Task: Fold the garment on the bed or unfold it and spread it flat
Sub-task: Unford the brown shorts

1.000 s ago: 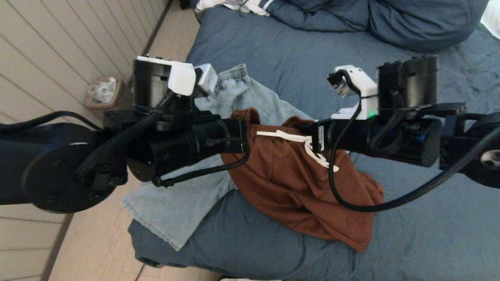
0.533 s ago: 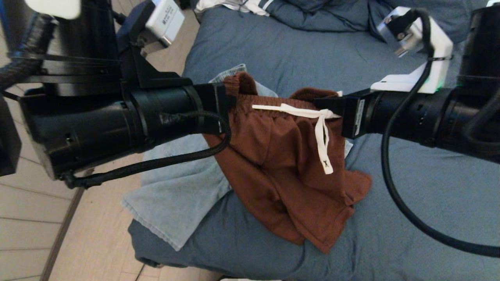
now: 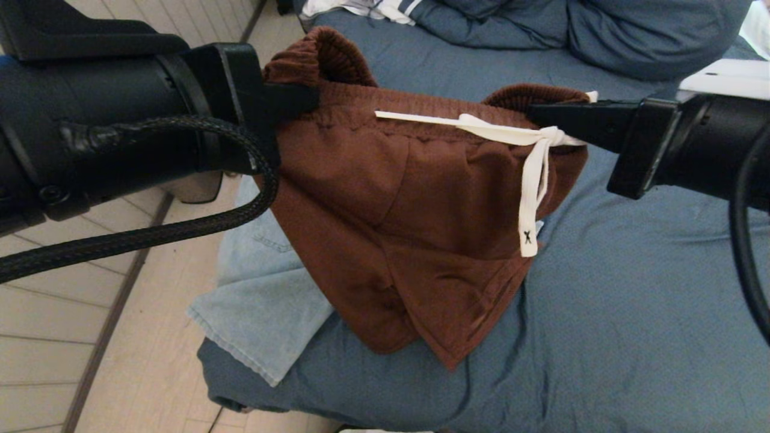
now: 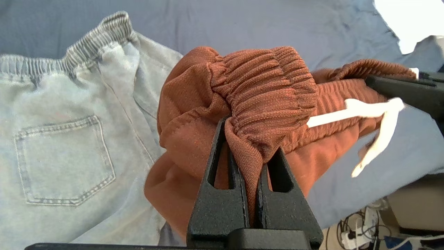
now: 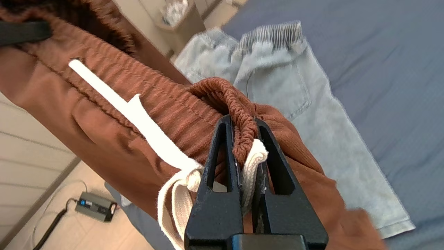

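— Slate-blue, wrinkled bedding covers the large bed (image 3: 631, 313), with matching blue pillows (image 3: 656, 36) at its far edge and pale plank flooring (image 3: 138, 361) past its left edge. What lies on it?

— Light-blue denim shorts with an elastic waistband (image 3: 264, 313) lie flat near the bed's left edge, one leg hanging over the near-left corner. Above them hangs a pair of rust-brown knit shorts with a ribbed waistband (image 3: 397, 240), lifted off the bed except for the lowest hem, which seems to touch the cover.

— Who holds it?

— Both arms. On the left, the left gripper (image 4: 252, 163) has its black fingers pressed together on a bunched fold of the waistband. A white flat drawstring (image 3: 529, 180) runs along the waistband between the arms, and its knotted end dangles down. On the right, the right gripper (image 5: 247, 152) pinches the waistband's other end, with a loop of the drawstring caught between its fingers too.
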You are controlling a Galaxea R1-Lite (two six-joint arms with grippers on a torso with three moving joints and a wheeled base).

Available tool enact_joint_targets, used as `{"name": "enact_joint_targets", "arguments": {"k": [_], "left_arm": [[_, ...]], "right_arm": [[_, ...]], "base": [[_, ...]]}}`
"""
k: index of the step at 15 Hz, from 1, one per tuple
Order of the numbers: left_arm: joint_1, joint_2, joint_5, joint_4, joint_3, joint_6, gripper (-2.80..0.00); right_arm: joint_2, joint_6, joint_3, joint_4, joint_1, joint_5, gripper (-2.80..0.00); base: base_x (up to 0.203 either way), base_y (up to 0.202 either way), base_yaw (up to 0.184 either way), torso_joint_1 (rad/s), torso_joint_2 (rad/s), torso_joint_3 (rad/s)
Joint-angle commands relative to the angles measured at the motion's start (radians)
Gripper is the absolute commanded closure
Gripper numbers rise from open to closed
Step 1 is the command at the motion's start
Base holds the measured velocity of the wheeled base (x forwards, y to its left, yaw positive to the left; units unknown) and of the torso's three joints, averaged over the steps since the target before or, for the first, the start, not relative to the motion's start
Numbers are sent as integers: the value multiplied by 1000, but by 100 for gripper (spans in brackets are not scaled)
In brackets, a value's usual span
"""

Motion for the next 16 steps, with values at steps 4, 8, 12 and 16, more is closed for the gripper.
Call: {"name": "enact_joint_targets", "arguments": {"k": [4, 8, 12, 16], "left_arm": [[-46, -67, 5, 28, -2, 8, 0], [-59, -70, 6, 32, -2, 8, 0], [-95, -122, 73, 31, -11, 61, 0], [-122, -166, 119, 35, -28, 98, 0]], "right_arm": [[-68, -11, 16, 0, 71, -3, 0], [-71, -11, 17, -1, 74, -2, 0], [-90, -10, 13, -2, 76, -1, 0], [-110, -9, 8, -1, 103, -3, 0]], "base": [[0, 0, 0, 0, 0, 0], [0, 0, 0, 0, 0, 0], [0, 0, 0, 0, 0, 0], [0, 0, 0, 0, 0, 0]]}}
